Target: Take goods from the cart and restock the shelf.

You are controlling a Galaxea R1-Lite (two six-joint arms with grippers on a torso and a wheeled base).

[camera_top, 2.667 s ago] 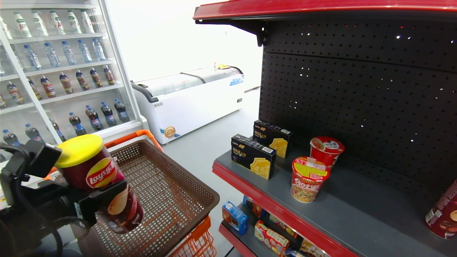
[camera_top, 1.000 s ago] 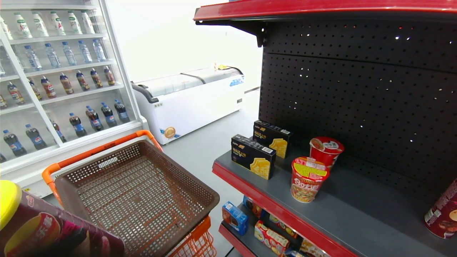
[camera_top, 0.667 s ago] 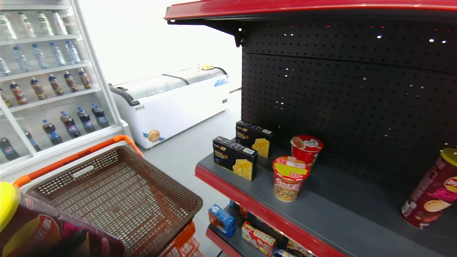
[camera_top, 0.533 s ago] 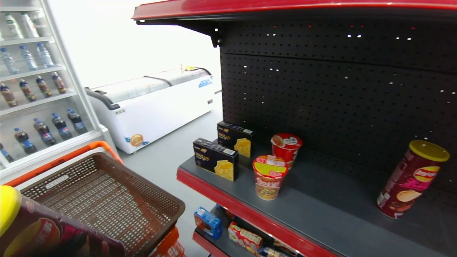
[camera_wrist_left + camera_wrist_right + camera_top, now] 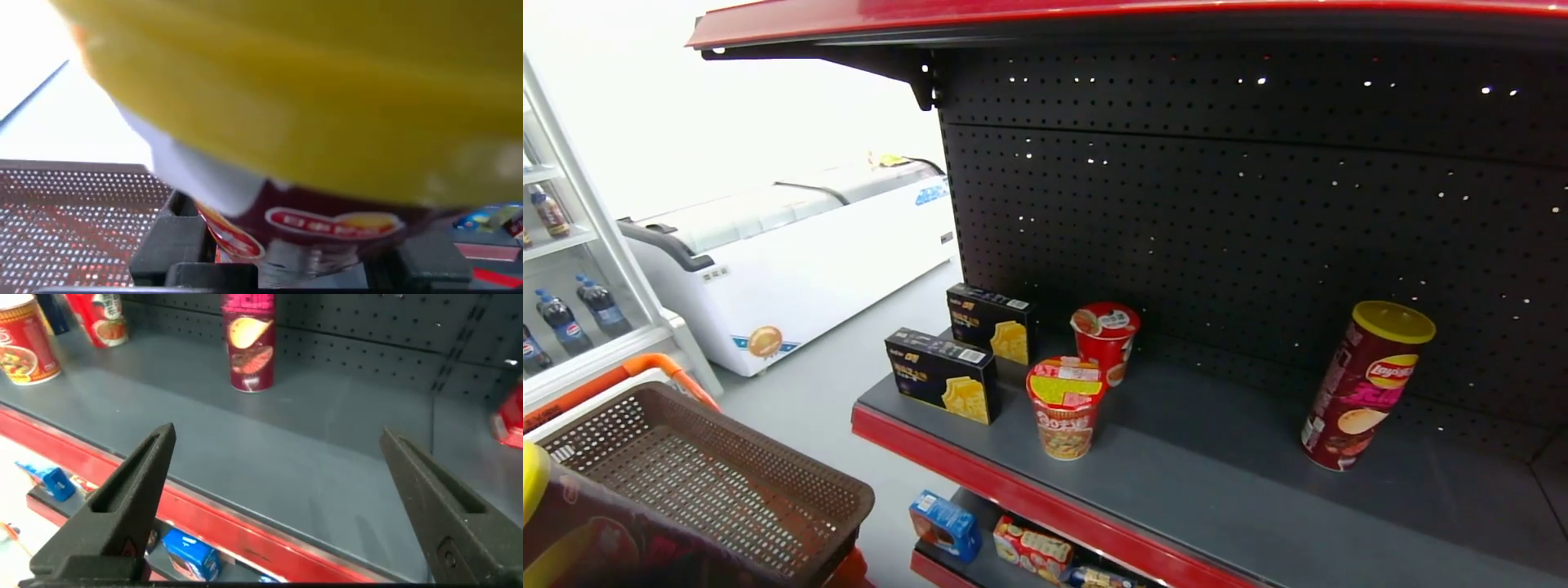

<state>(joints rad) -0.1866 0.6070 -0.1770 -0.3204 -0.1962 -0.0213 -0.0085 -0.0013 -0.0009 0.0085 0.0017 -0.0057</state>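
— Report edges and free room.

— I see the shelf (image 5: 1225,490), bounded by a red lip at the front and a pegboard at the back. Two black boxes (image 5: 943,374) stand at its left end, with two noodle cups (image 5: 1063,406) just beside them. The shelved crisp can (image 5: 1364,388) stands upright well to their right, near the pegboard. Bare deck lies between the cups and that can, and from the can forward to the lip. The right gripper (image 5: 286,506) faces this bare deck with its jaws spread wide.

— And the left side?

— The left gripper (image 5: 302,265) has its jaws pinching the held crisp can (image 5: 327,106). In the head view that can sits at the lower left corner, beside the cart basket (image 5: 711,482) and well apart from the shelf.

— What differs from earlier?

— The head camera has swung right, so the whole picture has shifted; I record no displacement of the shelf goods. The shelved crisp can, cut off at the edge 2.7 seconds ago, is now in full view. The held crisp can was then upright over the cart basket and has since drawn in close under the camera.
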